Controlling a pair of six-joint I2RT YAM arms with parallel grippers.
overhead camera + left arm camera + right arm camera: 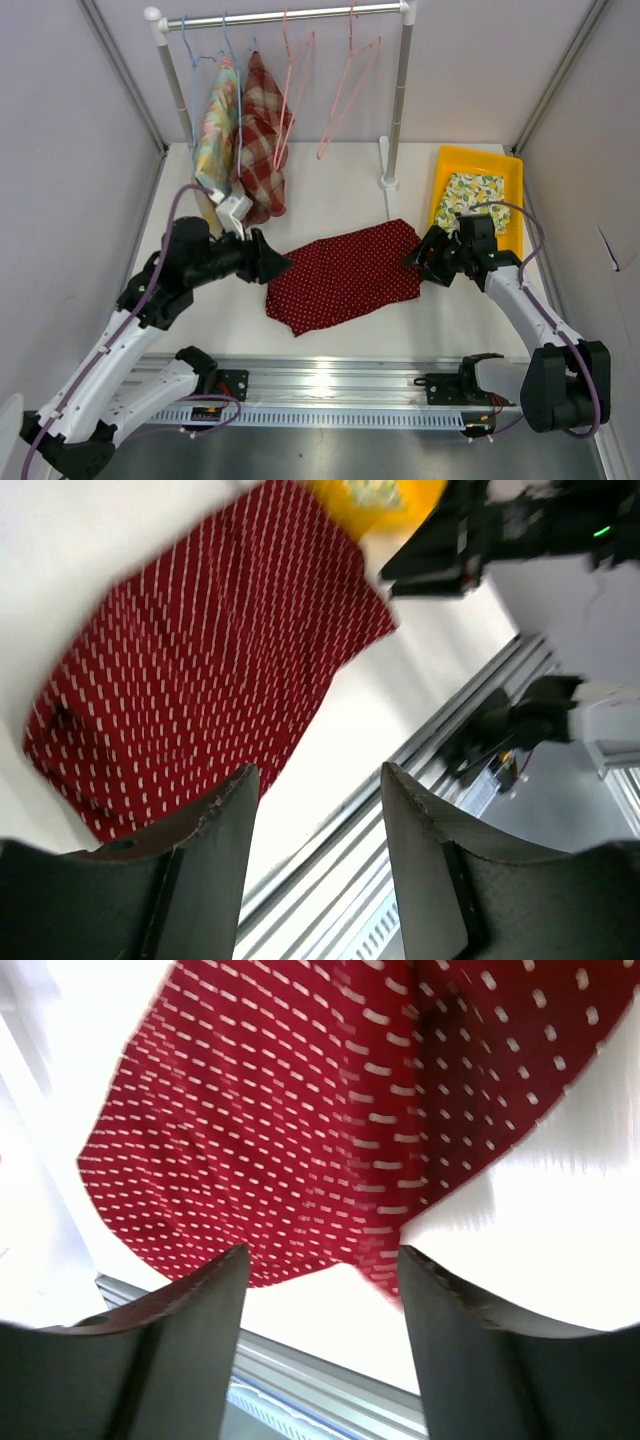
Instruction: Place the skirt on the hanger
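A red skirt with white dots (pixel 345 275) lies flat on the white table between my two grippers. It also shows in the left wrist view (pixel 200 650) and in the right wrist view (pixel 330 1110). My left gripper (pixel 278 262) is open and empty just left of the skirt's left edge. My right gripper (pixel 415 258) is open and empty at the skirt's right edge. Pink hangers (pixel 340 90) hang empty on the rail (pixel 290 15) at the back.
A floral garment (pixel 215 135) and a red plaid garment (pixel 262 135) hang on blue hangers at the rail's left. A yellow tray (pixel 505 175) with folded floral cloth (pixel 468 195) sits back right. The rack's right post (pixel 398 100) stands behind the skirt.
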